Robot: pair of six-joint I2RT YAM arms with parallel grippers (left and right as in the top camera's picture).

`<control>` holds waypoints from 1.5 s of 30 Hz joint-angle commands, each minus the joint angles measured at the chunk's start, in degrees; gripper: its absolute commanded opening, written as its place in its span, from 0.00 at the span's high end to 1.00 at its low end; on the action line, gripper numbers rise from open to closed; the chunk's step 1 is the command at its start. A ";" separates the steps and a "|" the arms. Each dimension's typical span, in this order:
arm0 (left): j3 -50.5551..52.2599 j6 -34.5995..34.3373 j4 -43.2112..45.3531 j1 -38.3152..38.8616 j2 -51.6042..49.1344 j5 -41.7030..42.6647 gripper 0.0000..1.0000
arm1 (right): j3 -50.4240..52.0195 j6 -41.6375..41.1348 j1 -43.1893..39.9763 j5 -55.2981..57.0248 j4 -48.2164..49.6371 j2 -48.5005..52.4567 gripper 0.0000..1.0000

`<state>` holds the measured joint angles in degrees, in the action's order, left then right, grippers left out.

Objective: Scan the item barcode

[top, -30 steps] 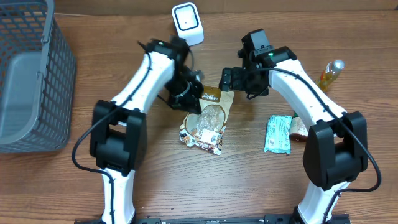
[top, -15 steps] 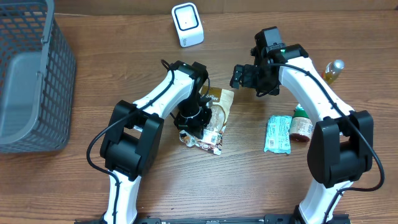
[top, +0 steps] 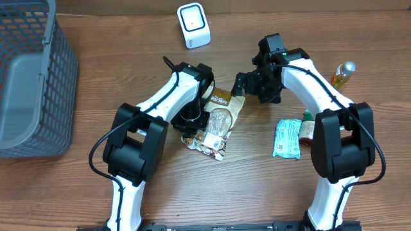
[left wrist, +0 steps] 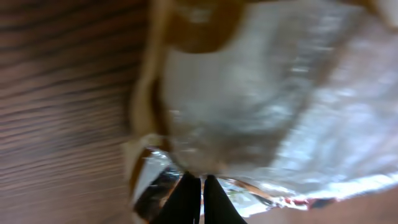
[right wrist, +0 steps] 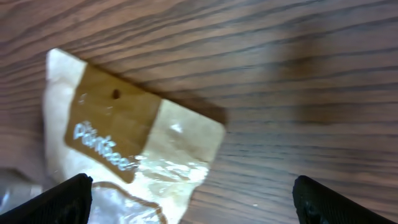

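A bag lies centre of the worktop, the scanner behind it. The basket sits far left; a packet, jar and bottle lie to the right.

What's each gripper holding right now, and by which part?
The left gripper is almost shut against the snack bag's crinkled bottom end, holding nothing. The right gripper is open above the bag's header end, holding nothing.
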<state>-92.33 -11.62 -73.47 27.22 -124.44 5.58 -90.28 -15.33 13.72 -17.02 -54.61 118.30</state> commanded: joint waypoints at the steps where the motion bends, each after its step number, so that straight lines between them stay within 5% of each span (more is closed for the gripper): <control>1: 0.35 -2.36 0.48 -0.83 -0.37 -5.20 0.91 | 0.33 0.83 0.42 -3.28 0.26 1.33 0.00; 23: 0.35 -3.41 5.40 -2.25 -0.37 -5.18 0.86 | 0.76 5.73 1.70 -10.51 -1.01 3.21 0.02; 36: 0.37 -3.43 5.20 -2.23 -0.37 -5.11 0.86 | 15.04 5.33 1.70 -19.06 10.84 3.37 0.03; 45: 0.37 -3.45 5.16 -2.23 -0.37 -5.11 0.86 | 16.02 5.33 1.73 -22.14 12.22 3.37 0.04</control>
<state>-92.33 -14.02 -68.31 25.08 -124.44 0.58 -76.55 -10.28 14.98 -41.01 -42.00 118.69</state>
